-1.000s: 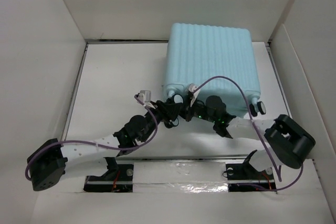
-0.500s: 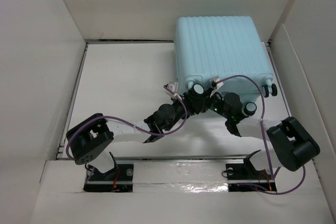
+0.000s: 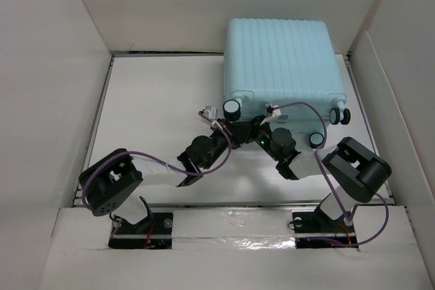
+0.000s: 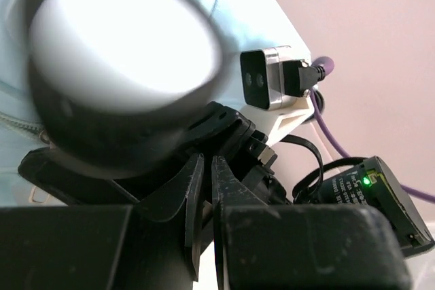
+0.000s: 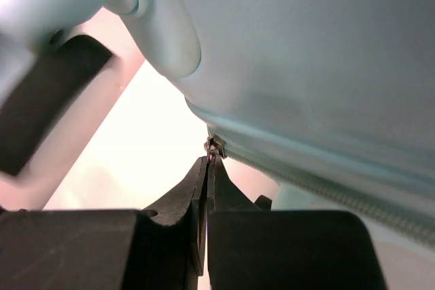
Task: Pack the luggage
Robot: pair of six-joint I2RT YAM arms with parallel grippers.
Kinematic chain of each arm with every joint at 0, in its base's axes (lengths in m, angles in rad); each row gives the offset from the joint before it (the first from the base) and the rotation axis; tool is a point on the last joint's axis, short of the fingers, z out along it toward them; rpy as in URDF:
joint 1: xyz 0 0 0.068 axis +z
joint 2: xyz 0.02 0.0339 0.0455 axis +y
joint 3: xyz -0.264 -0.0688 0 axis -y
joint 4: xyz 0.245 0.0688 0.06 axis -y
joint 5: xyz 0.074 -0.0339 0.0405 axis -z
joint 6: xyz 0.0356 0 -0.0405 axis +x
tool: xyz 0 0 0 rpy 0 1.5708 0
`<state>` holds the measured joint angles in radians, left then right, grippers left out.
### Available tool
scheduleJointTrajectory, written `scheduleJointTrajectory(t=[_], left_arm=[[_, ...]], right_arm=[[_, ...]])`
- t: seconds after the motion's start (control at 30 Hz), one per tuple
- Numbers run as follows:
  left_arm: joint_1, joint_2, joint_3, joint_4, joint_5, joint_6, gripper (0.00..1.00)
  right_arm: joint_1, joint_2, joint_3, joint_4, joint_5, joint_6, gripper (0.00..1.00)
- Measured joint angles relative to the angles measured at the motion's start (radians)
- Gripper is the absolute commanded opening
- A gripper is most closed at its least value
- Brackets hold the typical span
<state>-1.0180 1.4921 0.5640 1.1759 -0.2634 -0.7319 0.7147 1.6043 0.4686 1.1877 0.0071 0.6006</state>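
Observation:
The luggage [image 3: 282, 59], a pale aqua ribbed suitcase, lies closed and flat at the back right. Its black-and-white wheels [image 3: 233, 108] face the arms. My right gripper [image 3: 258, 127] is under the near edge and shut on the zipper pull [image 5: 213, 149] at the seam of the shell [image 5: 306, 66]; in the right wrist view the gripper [image 5: 210, 161] has its jaws pressed together. My left gripper [image 3: 238, 130] is just right of it, below a wheel [image 4: 122, 52]. In the left wrist view its jaws [image 4: 206, 161] stand almost together with nothing seen between them.
White cardboard walls [image 3: 61, 79] enclose the white table on the left, back and right. Purple cables [image 3: 299, 108] loop from both wrists near the suitcase's near edge. The right wrist's camera [image 4: 268, 78] sits close beside the left gripper. Another wheel [image 3: 339, 115] juts out at the right corner.
The suitcase's near edge has swung left, its wheel with it. Both grippers have moved left and slightly back along that edge. The right arm's elbow has folded in toward the middle.

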Motion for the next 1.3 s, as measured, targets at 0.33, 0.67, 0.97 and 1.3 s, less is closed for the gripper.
scheduleJointTrajectory(t=[0.33,0.67,0.97,1.3], left_arm=[[-0.003,-0.203,-0.112,-0.021,0.316,-0.010,0.30],[0.003,-0.626,-0.036,-0.449,0.408,0.097,0.69],[0.088,-0.477,0.146,-0.822,0.367,0.143,0.65],[0.138,-0.280,0.215,-0.845,0.438,0.150,0.50]], right_arm=[[0.088,-0.100,-0.138,0.027,0.001,-0.023,0.00],[0.057,-0.192,-0.137,-0.097,-0.064,-0.113,0.00],[0.033,-0.403,-0.138,-0.426,-0.070,-0.214,0.00],[0.088,-0.452,-0.138,-0.537,0.053,-0.227,0.00]])
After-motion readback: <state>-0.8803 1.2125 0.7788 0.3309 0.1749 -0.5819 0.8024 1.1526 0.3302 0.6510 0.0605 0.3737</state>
